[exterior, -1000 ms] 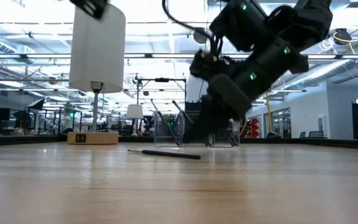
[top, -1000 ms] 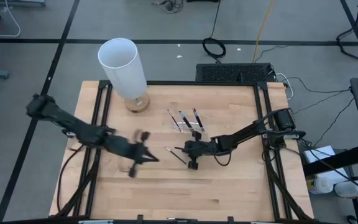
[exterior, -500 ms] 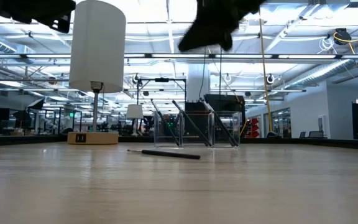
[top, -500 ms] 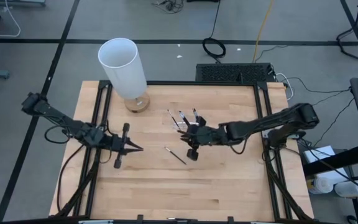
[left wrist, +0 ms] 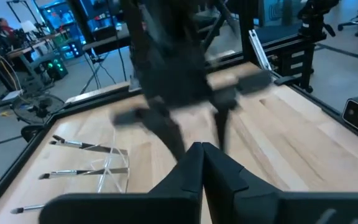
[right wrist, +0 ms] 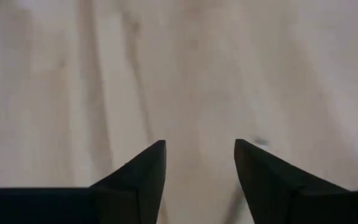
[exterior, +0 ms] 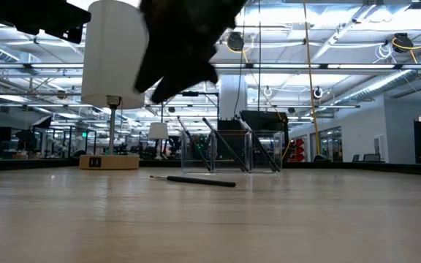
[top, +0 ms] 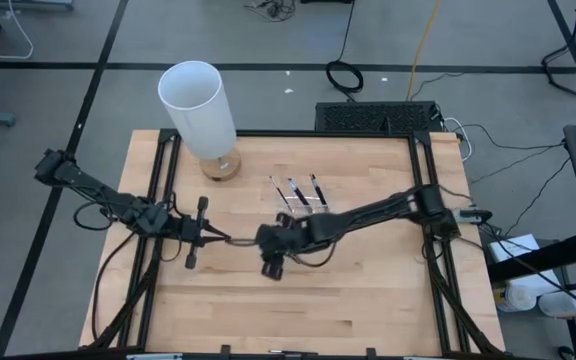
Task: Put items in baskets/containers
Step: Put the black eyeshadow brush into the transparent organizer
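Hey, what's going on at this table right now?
Two robot arms are sorting small brushes into a clear tray. Several already lean in it. One loose brush lies on the table. The right hand, open and empty, hangs above the bare wood mid-table. The left hand waits nearby, shut.

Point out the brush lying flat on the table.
The lone brush in front of the clear tray; the other brushes lean tilted inside that tray.

A pale wooden plank worktop (top: 358,300) in a black metal frame carries a tall white cylinder on a round wooden base (top: 204,112) at its far left, a clear plastic tray (exterior: 232,153) holding dark-handled brushes (top: 296,193) – and one thin dark brush (exterior: 194,180) lying flat on the bare wood.
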Controlling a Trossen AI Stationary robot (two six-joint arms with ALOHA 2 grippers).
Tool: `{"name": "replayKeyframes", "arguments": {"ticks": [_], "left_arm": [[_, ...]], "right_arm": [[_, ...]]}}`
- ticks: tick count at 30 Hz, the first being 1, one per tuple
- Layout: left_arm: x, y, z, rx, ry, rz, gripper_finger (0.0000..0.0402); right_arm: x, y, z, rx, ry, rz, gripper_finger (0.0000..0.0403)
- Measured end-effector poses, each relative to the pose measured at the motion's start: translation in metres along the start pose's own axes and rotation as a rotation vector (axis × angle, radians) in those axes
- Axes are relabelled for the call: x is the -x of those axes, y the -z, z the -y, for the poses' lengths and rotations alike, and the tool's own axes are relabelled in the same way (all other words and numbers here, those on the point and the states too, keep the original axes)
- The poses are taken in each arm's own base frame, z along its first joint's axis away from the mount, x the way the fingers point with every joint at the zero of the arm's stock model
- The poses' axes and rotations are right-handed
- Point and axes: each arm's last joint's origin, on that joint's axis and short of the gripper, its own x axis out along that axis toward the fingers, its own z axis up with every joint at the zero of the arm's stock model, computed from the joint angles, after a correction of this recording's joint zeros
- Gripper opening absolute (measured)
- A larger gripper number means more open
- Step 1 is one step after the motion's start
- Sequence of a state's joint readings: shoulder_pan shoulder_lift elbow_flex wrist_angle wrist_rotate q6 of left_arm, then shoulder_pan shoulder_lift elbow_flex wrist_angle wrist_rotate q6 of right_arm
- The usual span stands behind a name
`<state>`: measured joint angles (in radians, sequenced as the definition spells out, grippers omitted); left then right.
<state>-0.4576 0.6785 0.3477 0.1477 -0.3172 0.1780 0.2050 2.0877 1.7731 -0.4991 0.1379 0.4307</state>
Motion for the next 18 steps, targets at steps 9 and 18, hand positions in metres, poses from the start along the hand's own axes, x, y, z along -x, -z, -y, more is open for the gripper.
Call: {"name": "replayKeyframes", "arguments": {"ticks": [9, 18], "left_arm": [[0.000, -0.003, -0.003, -0.074, -0.081, 0.015, 0.0029], [0.000, -0.003, -0.005, -0.121, -0.141, 0.000, 0.0005]], "right_arm": [[-0.031, 0.020, 0.013, -0.012, 0.150, -0.138, 0.0173], [-0.037, 0.017, 0.032, -0.198, 0.190, -0.124, 0.0184]]}}
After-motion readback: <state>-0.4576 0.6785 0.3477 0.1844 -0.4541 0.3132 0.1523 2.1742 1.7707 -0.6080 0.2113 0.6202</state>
